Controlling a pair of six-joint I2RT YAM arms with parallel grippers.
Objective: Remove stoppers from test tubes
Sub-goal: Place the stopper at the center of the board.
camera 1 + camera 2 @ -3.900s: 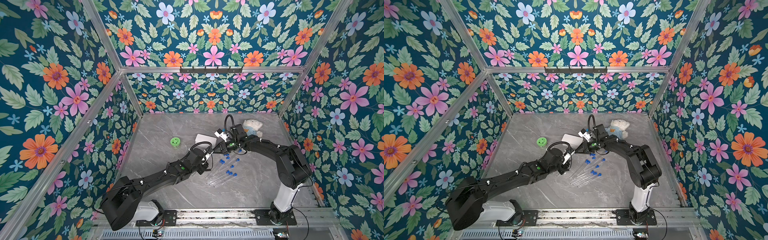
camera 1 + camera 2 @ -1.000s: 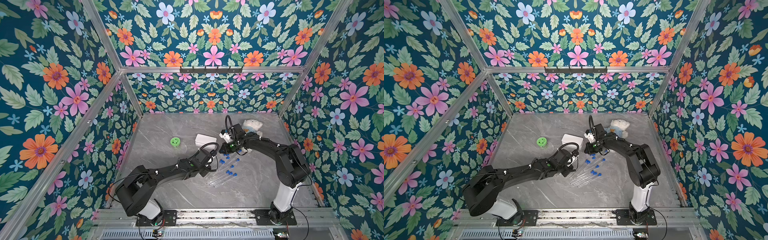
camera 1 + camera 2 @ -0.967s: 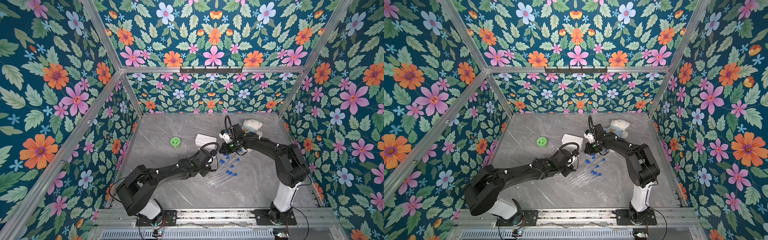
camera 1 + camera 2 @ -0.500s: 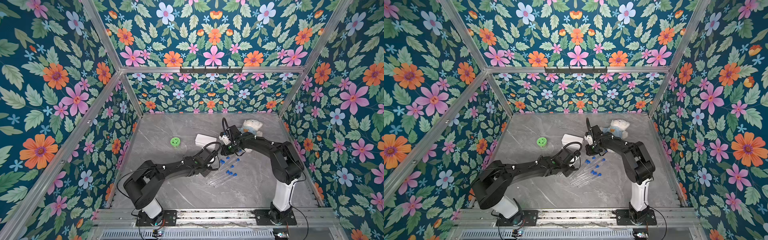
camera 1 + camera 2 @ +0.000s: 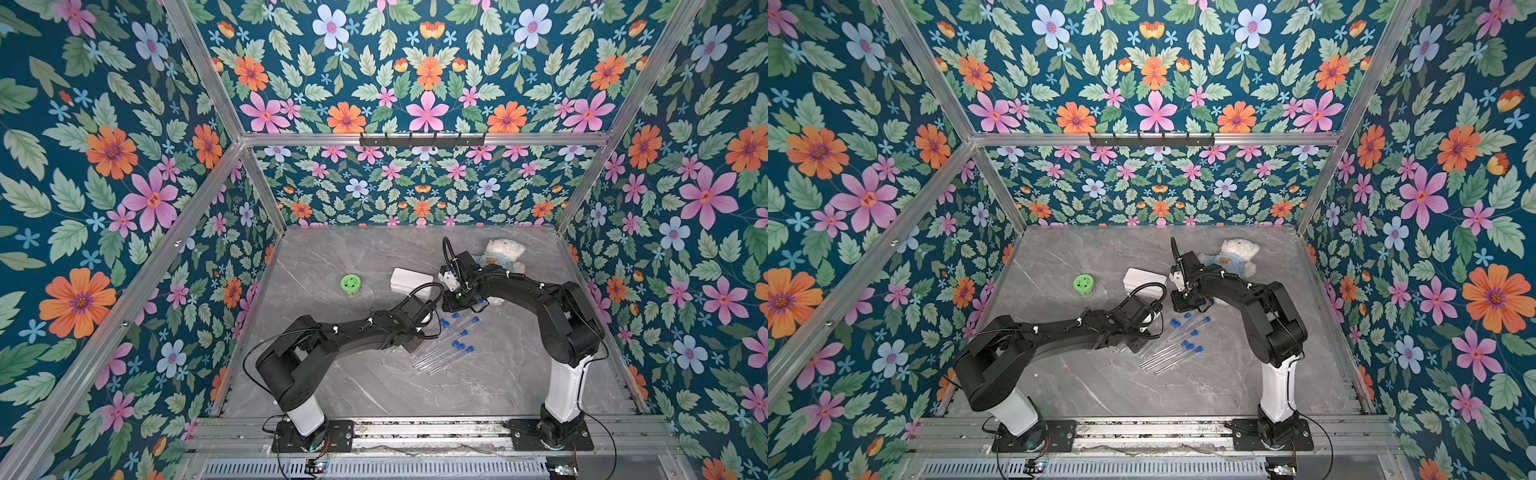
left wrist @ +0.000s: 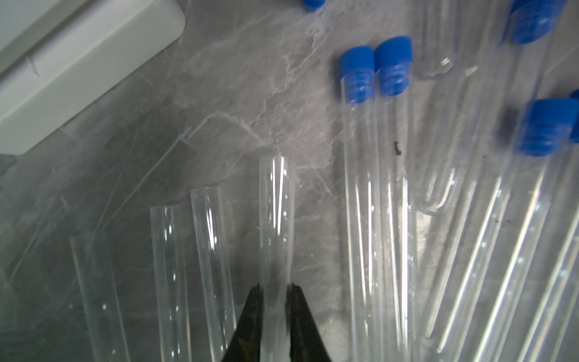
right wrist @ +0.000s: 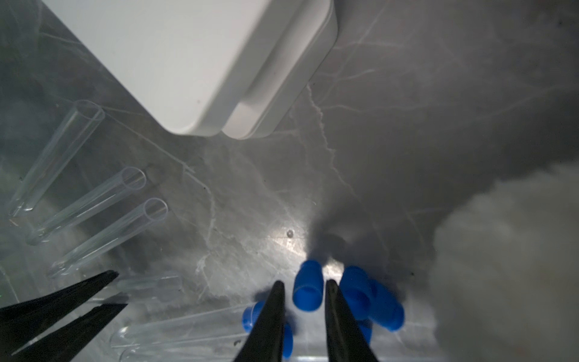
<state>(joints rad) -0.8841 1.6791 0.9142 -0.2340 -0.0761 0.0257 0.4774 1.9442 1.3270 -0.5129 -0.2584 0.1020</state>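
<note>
Both arms reach forward and low, bent at the elbow, with their wrists close together. The left arm (image 5: pixel 353 332) stretches toward the right from its base, and the left gripper (image 6: pixel 275 285) has its 2 fingers clamped on a clear test tube (image 6: pixel 275 219). The right arm (image 5: pixel 523 286) folds toward the left. The right gripper (image 7: pixel 303 283) points down with its 2 fingers a little apart, gripping nothing.

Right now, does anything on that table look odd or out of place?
A white teddy bear lies at the back, odd among lab gear. The test tubes lie loose and fanned, some uncapped, with blue stoppers scattered. Nothing looks broken.
</note>
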